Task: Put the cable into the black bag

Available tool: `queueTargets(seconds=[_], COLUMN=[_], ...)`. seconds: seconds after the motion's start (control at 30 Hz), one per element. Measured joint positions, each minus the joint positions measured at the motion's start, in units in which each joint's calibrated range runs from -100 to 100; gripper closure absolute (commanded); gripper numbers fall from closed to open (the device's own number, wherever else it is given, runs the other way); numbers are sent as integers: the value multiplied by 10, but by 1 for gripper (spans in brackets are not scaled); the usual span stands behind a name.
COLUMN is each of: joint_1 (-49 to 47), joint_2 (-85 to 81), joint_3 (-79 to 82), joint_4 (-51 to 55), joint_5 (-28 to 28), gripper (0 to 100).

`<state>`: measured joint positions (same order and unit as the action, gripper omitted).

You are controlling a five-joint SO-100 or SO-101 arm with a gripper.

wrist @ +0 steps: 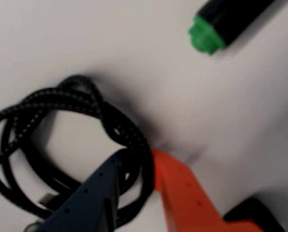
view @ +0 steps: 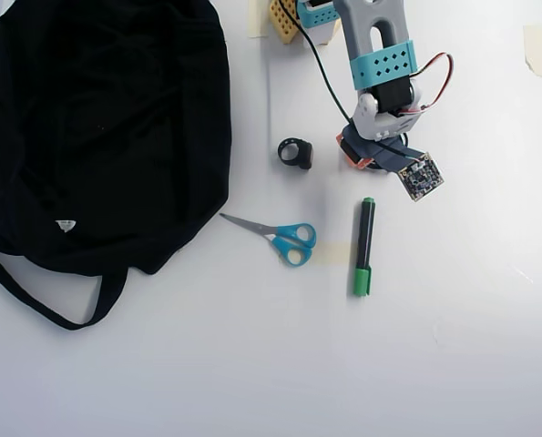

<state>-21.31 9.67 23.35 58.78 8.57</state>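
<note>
While the coiled cable [wrist: 61, 140] lies on the white counter [wrist: 134, 38], the end effector [wrist: 139, 159] straddles its strand at the coil's 4 o'clock edge, jaws parted narrowly around it, not visibly clamped. Overhead, the black bag [view: 107, 127] lies at the cable's 9 o'clock.

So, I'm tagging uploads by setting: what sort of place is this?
Probably a hobbyist's desk: a plain white table with taped markers, scissors, a green-capped marker and a black bag.
</note>
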Motion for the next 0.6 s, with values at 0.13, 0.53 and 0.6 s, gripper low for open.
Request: queueTargets(seconds=[0.13, 0.53, 0.6], joint_1=[0, 2, 2], joint_2=[0, 1, 1], joint_3=[0, -54, -73], joint_4=[0, 1, 9], joint_5=[0, -26, -27], gripper=[98, 98, 98])
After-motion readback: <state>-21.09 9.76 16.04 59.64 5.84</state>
